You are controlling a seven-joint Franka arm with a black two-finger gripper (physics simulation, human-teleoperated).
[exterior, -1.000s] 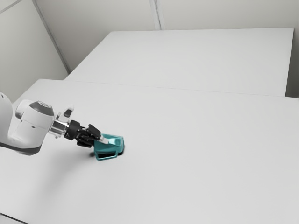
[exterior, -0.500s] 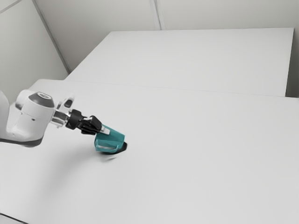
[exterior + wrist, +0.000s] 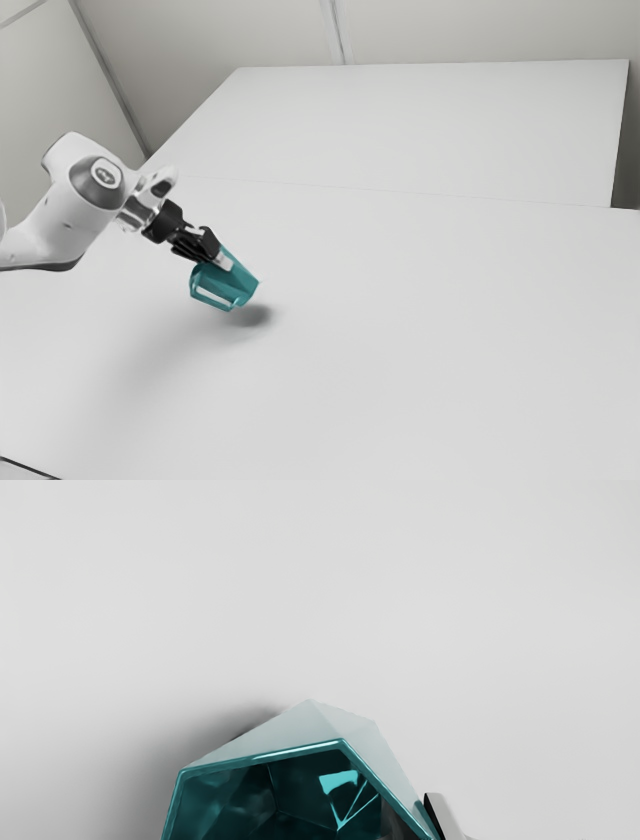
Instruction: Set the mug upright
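Moved since the earlier frames: one teal faceted mug [image 3: 236,276], formerly low on its side, now raised from the white table [image 3: 430,330] and tipped further toward upright. Robot arm [image 3: 90,195] and black two-finger gripper [image 3: 223,262] likewise higher, the gripper pitched more steeply downward.

Item, mug: angular walls, glossy dark teal interior, polygonal rim [image 3: 300,750]. Position: held above the near part of the table, toward the exterior view's left. Attitude: tilted, not upright; mouth turned up toward the gripper, base slanting down toward the exterior view's right. Handle [image 3: 212,304]: an angular loop on the side facing the exterior camera.

Item, gripper: clenched on the mug's wall near the rim, one pale finger [image 3: 443,815] against the outside, the other, dark grey, partly seen within the mouth. Contact: both faces of the wall.

Item, shadow [image 3: 254,316]: soft, dark grey, on the table just beneath the mug, apart from it.

Surroundings: a second white tabletop [image 3: 420,120] beyond the first; pale wall panels [image 3: 220,30] behind; a thin black line [image 3: 30,468] at the near corner, exterior view's left, nature unclear.
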